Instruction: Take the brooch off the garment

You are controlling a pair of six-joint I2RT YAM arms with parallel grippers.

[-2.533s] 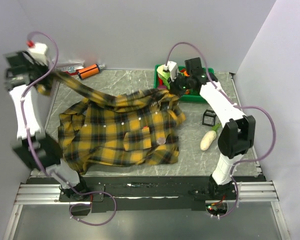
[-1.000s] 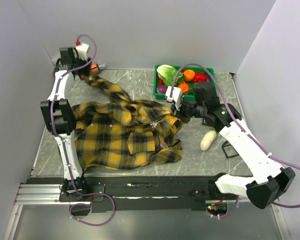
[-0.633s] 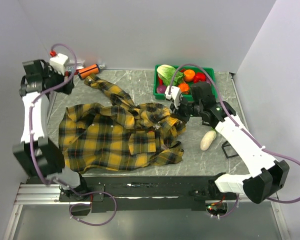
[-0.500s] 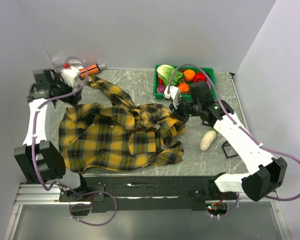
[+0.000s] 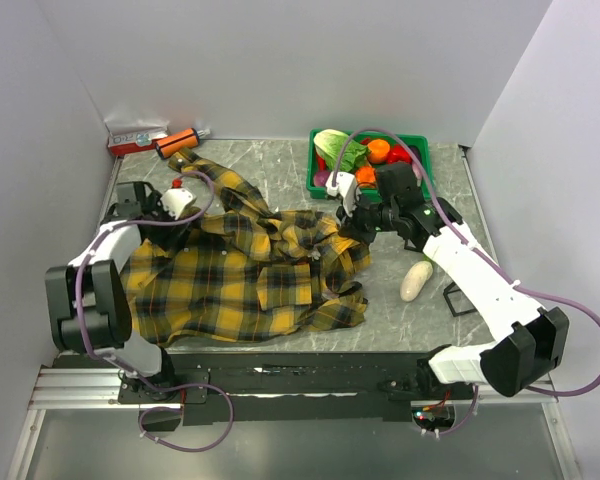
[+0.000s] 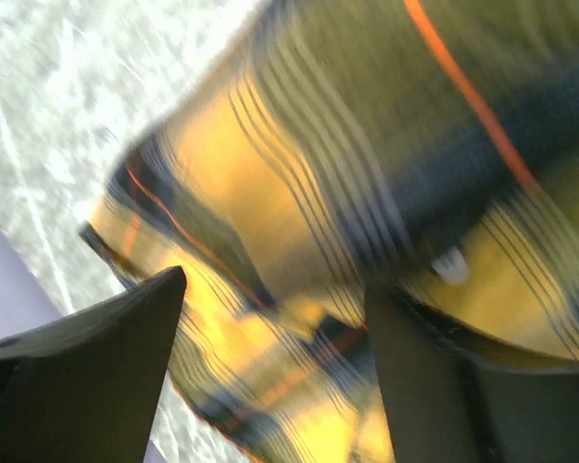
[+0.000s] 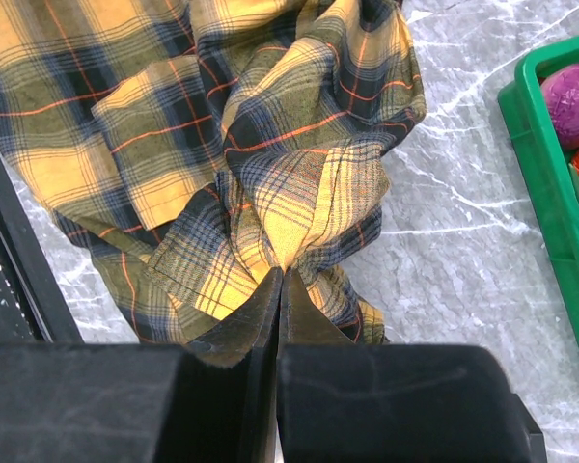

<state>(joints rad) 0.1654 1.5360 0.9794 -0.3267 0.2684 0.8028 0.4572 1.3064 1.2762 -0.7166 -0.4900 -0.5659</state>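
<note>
The garment (image 5: 240,275), a yellow-and-black plaid shirt, lies rumpled over the left and middle of the table. A tiny pale speck near its right side looks like the brooch (image 5: 317,257). My right gripper (image 5: 352,226) is shut on a bunched fold at the shirt's right edge, and the right wrist view shows plaid cloth (image 7: 299,203) pinched at the gripper's (image 7: 282,273) tips. My left gripper (image 5: 170,207) hovers low over the shirt's upper left part. In the blurred left wrist view this gripper (image 6: 275,285) is open over plaid cloth, with a white button (image 6: 451,262) nearby.
A green bin (image 5: 313,180) of vegetables stands at the back right, also seen in the right wrist view as a green bin (image 7: 550,193). A white radish (image 5: 415,282) and a small black frame (image 5: 458,297) lie right of the shirt. An orange tool (image 5: 178,141) and a red box (image 5: 135,137) sit at the back left.
My left arm has let the sleeve go and swung down from the back-left corner onto the shirt's upper left. The sleeve now lies on the table. My right gripper keeps its pinch.
</note>
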